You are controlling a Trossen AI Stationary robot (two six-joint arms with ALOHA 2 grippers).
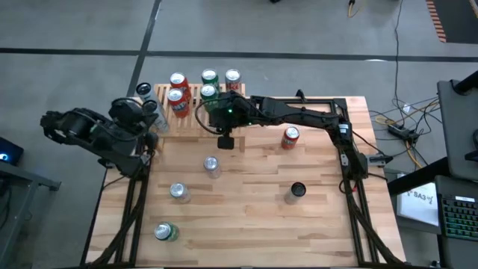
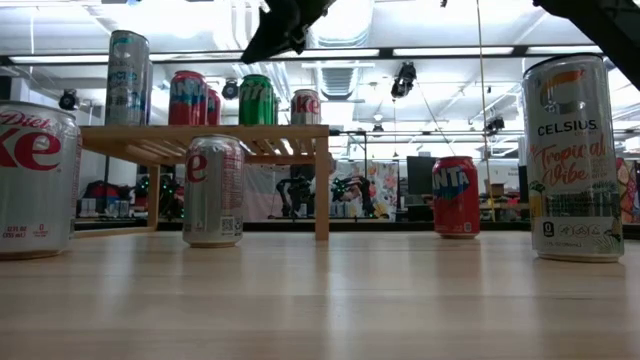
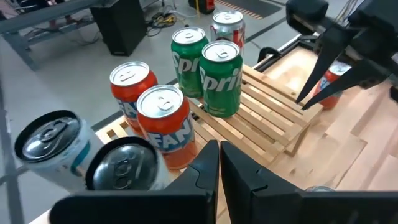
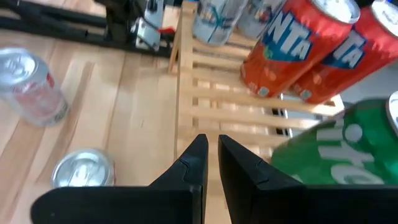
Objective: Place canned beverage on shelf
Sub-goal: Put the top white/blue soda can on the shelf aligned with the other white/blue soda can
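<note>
The shelf (image 1: 190, 119) is a low light-wood slatted rack at the table's far left. On its slats stand two orange Fanta cans (image 3: 165, 127), two green Sprite cans (image 3: 222, 78), a silver Coke can (image 3: 227, 26) and two silver-topped cans (image 3: 53, 149). My right gripper (image 4: 211, 146) hangs shut and empty above the rack's near slats; it also shows in the low view (image 2: 262, 45). My left gripper (image 3: 219, 155) is shut and empty at the rack's left end (image 1: 149, 133), just short of the silver-topped cans.
Loose cans stand on the table: two silver ones (image 1: 211, 166) (image 1: 178, 192), a green one (image 1: 166, 232), a tall Celsius can (image 2: 572, 158) and an orange Fanta can (image 1: 290, 137). The right arm (image 1: 299, 113) reaches across the table's far side.
</note>
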